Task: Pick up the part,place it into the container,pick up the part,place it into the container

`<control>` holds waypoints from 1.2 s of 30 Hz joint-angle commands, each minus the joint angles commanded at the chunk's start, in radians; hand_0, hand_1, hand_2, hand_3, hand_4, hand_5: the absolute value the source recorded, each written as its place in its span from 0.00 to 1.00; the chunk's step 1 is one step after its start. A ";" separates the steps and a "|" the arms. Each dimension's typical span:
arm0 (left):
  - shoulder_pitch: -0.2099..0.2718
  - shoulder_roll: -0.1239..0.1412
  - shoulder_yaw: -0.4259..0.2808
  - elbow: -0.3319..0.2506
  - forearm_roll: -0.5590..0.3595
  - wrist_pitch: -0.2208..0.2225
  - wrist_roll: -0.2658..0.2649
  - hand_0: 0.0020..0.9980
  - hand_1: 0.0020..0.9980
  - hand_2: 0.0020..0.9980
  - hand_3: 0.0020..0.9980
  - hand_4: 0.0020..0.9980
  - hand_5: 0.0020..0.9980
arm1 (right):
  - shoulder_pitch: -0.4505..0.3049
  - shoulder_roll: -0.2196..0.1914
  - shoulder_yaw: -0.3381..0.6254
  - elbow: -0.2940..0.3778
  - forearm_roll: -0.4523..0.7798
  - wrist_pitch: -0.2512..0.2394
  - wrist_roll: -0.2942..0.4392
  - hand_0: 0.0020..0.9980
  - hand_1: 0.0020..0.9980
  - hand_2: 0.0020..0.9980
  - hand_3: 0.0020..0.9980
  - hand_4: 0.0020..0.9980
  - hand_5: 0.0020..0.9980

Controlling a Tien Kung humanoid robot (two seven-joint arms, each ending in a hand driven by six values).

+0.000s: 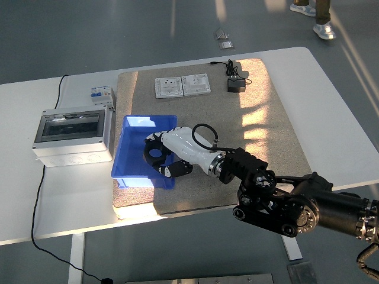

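Observation:
The blue container sits on the left part of the brown mat. My right hand, white-shelled with black fingers, reaches in from the lower right and hangs over the container's right half. Its fingers are curled around a black ring-shaped part, held low inside the container. I cannot tell whether the part touches the floor of the container. The second black part that lay on the mat is hidden behind my right wrist. My left arm is out of view.
A grey electrical box stands left of the container, with a small breaker behind it. Two white socket plates and a black adapter lie at the mat's far edge. A person's feet show at the top right.

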 joint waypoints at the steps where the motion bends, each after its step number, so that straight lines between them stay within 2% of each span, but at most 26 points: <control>1: 0.000 0.000 0.000 0.000 0.001 0.000 0.000 0.70 0.69 0.72 0.58 0.47 0.60 | 0.000 0.001 -0.001 -0.001 0.000 0.007 -0.005 0.90 0.79 0.78 0.71 0.45 0.03; 6: 0.000 0.001 -0.004 0.000 0.007 -0.001 0.002 0.70 0.69 0.72 0.58 0.47 0.60 | 0.000 0.006 -0.005 -0.003 -0.007 0.040 -0.024 0.90 0.79 0.78 0.71 0.45 0.03; 7: 0.000 0.001 -0.004 0.000 0.007 -0.001 0.002 0.70 0.69 0.72 0.57 0.47 0.60 | 0.000 0.006 -0.005 -0.003 -0.007 0.041 -0.024 1.00 0.88 0.84 0.78 0.49 0.08; 12: 0.000 0.002 -0.007 0.000 0.012 -0.002 0.003 0.70 0.69 0.72 0.57 0.47 0.60 | -0.003 0.007 -0.006 -0.003 -0.013 0.049 -0.023 1.00 0.88 0.84 0.78 0.49 0.08; 13: 0.000 0.002 -0.007 0.000 0.011 -0.002 0.003 0.70 0.69 0.72 0.57 0.47 0.60 | -0.003 0.008 -0.007 -0.003 -0.014 0.050 -0.023 1.00 0.90 0.87 0.85 0.48 0.11; 18: 0.001 0.001 -0.002 0.000 0.002 -0.001 0.002 0.70 0.69 0.72 0.57 0.47 0.60 | -0.001 0.009 -0.011 -0.003 -0.021 0.052 -0.021 1.00 0.90 0.87 0.85 0.48 0.11; 19: 0.001 0.001 -0.001 0.000 0.002 -0.001 0.002 0.70 0.69 0.72 0.57 0.47 0.60 | -0.001 0.009 -0.012 -0.003 -0.022 0.051 -0.021 1.00 0.92 0.88 0.91 0.47 0.13; 23: -0.001 -0.001 -0.002 0.000 0.006 -0.002 0.003 0.70 0.69 0.72 0.57 0.47 0.60 | 0.002 0.010 -0.015 -0.004 -0.028 0.043 -0.019 1.00 0.92 0.88 0.91 0.47 0.13; 28: -0.003 0.000 -0.004 0.000 0.008 -0.003 0.004 0.70 0.69 0.72 0.57 0.47 0.60 | 0.006 0.010 -0.014 -0.008 -0.034 0.001 -0.001 1.00 0.95 0.90 0.91 0.46 0.15; 34: -0.001 0.003 -0.003 0.000 0.006 -0.002 0.004 0.70 0.69 0.72 0.57 0.47 0.60 | -0.005 0.004 0.012 -0.012 0.030 -0.105 0.058 1.00 0.97 0.91 0.91 0.46 0.15; 36: -0.002 0.004 -0.004 0.000 0.009 -0.002 0.004 0.70 0.69 0.72 0.57 0.47 0.60 | -0.020 -0.015 0.046 0.009 0.073 -0.145 0.065 1.00 0.97 0.91 0.91 0.46 0.15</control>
